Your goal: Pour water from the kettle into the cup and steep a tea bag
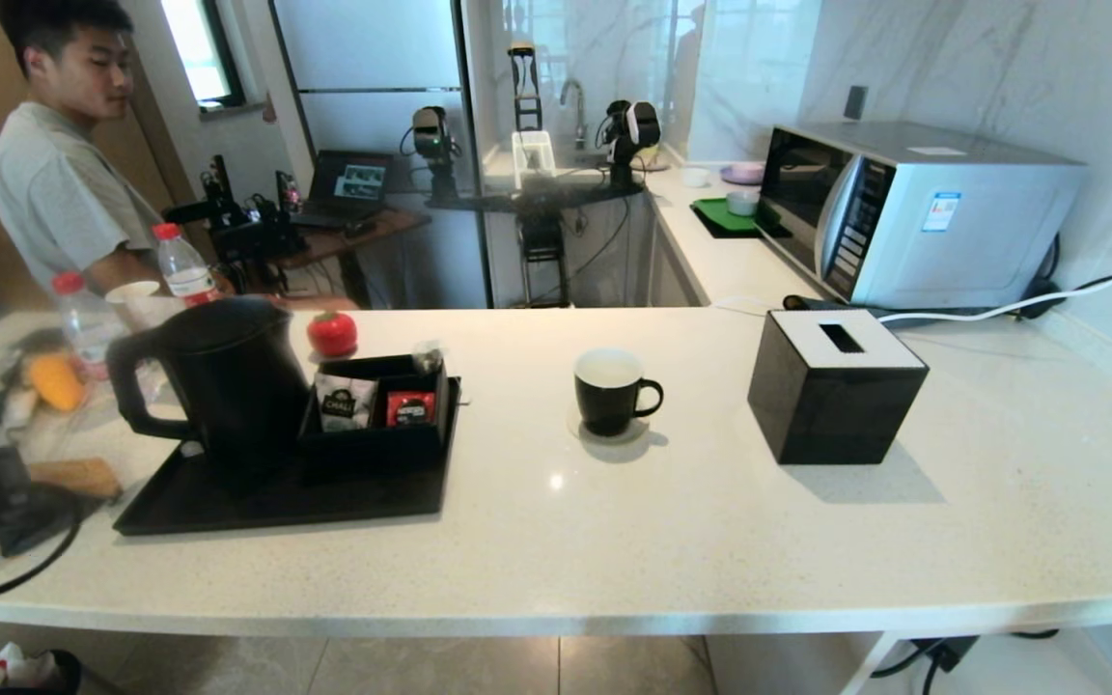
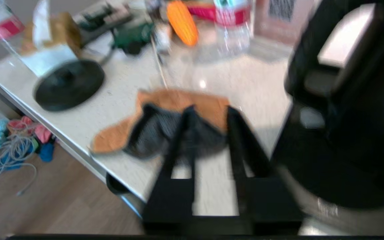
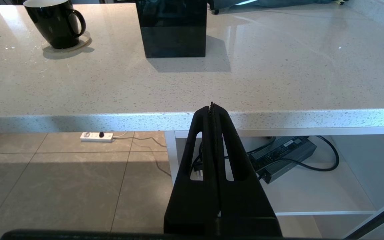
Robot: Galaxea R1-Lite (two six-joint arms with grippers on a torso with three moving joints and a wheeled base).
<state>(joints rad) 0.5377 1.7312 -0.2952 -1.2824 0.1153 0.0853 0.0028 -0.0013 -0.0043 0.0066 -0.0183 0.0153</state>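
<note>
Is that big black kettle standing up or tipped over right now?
Upright. The kettle stands on the black tray, lid on top, handle at its side; nothing is holding it.

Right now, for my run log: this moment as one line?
left gripper: open, empty, beside kettle | right gripper: shut, parked below counter | cup: untouched

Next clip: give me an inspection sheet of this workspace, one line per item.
Surface: pale speckled counter.
Job's things: kettle upright on the black tray; cup on a coaster, apart from the tray; tea bag in the packet box.
Clutter: packet box, tissue box, bottles, orange cloth.
Grippers: left pincer slightly parted beside the kettle, holding nothing; right pincer shut, below the counter edge.
Cables: white cable by the microwave.
Surroundings: a person behind the counter.
</note>
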